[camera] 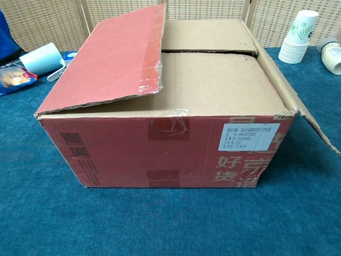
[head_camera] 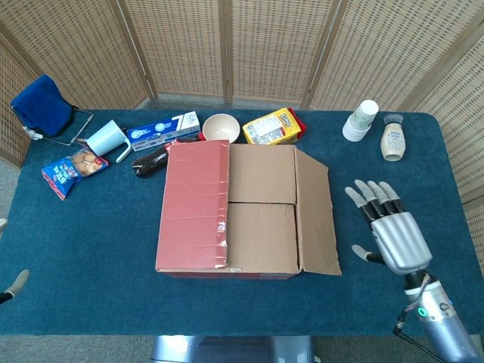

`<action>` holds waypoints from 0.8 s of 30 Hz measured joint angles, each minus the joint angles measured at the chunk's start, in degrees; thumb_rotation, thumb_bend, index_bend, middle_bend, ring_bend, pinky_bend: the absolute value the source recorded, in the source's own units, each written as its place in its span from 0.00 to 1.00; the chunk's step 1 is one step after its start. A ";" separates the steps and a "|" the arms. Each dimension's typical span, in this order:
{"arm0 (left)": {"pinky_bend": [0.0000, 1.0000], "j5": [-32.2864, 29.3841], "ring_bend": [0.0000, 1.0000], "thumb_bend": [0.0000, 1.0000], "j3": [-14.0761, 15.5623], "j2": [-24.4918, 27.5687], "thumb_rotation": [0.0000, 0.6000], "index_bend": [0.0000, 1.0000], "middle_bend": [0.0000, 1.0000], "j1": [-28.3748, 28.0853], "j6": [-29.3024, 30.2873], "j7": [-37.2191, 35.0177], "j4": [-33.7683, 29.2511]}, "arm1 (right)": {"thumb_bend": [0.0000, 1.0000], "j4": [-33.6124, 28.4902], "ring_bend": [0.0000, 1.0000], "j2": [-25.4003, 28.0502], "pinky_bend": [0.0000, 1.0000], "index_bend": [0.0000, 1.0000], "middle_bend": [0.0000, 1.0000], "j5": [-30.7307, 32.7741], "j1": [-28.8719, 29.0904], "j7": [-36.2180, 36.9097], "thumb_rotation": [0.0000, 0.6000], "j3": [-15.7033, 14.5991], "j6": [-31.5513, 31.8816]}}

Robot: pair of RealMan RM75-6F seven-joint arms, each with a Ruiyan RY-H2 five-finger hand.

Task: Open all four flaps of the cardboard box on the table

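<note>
Head view: cardboard box (head_camera: 242, 212) mid-table on blue cloth (head_camera: 98, 249), red left flap (head_camera: 195, 204) lying over the top, right flap (head_camera: 316, 213) folded outward; right hand (head_camera: 389, 231) just beside that flap, fingers spread, holding nothing; left hand (head_camera: 13, 284) barely visible at the edge, finger state impossible to tell. Chest view: box (camera: 165, 144) up close, red flap (camera: 114, 56) tilted up, paper cup stack (camera: 300, 37) behind right.

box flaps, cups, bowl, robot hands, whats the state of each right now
red left flap: partly raised, slanting over the box
right flap: folded outward
two inner flaps: lying flat, closed
blue cup: on its side
paper cups: stacked upside down
bowl: upright
right robot hand: open, touching nothing
left robot hand: only the thumb and a fingertip visible
</note>
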 measured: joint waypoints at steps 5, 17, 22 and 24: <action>0.00 1.78 0.00 0.13 -0.33 -0.15 1.00 0.00 0.00 0.51 0.45 -0.43 -0.09 | 0.12 0.13 0.00 -1.25 0.00 0.06 0.00 0.87 3.79 -2.29 1.00 1.45 -3.10; 0.00 5.51 0.00 0.13 -0.91 -0.77 1.00 0.00 0.00 2.27 2.16 1.17 -0.04 | 0.07 3.91 0.00 -4.56 0.00 0.04 0.00 1.18 12.30 -3.47 1.00 3.07 -10.76; 0.00 5.77 0.00 0.13 -1.22 -0.90 1.00 0.00 0.00 2.46 1.81 1.21 -0.03 | 0.07 3.79 0.00 -6.15 0.00 0.04 0.00 2.33 15.57 -5.39 1.00 4.04 -12.98; 0.00 5.92 0.00 0.13 -1.33 -0.95 1.00 0.00 0.00 2.48 1.63 1.17 0.01 | 0.07 3.99 0.00 -7.22 0.00 0.04 0.00 2.96 17.01 -5.96 1.00 4.36 -13.92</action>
